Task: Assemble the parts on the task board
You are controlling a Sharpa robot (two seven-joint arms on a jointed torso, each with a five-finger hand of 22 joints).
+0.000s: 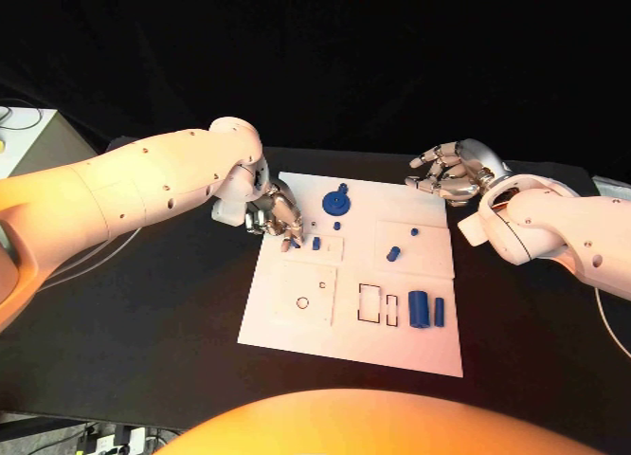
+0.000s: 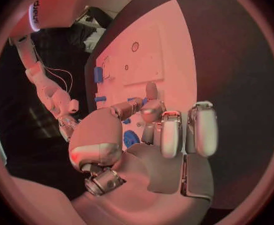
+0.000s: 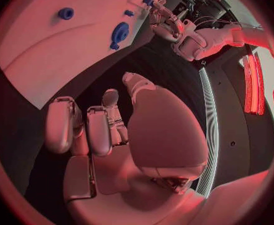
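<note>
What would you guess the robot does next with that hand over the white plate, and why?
Probably the left hand lowers the small blue piece between its fingers and fits it into the white plate. Those fingers are already closed on it above the task board, while the right hand hangs off the board's far corner, fingers curled, holding nothing.
</note>
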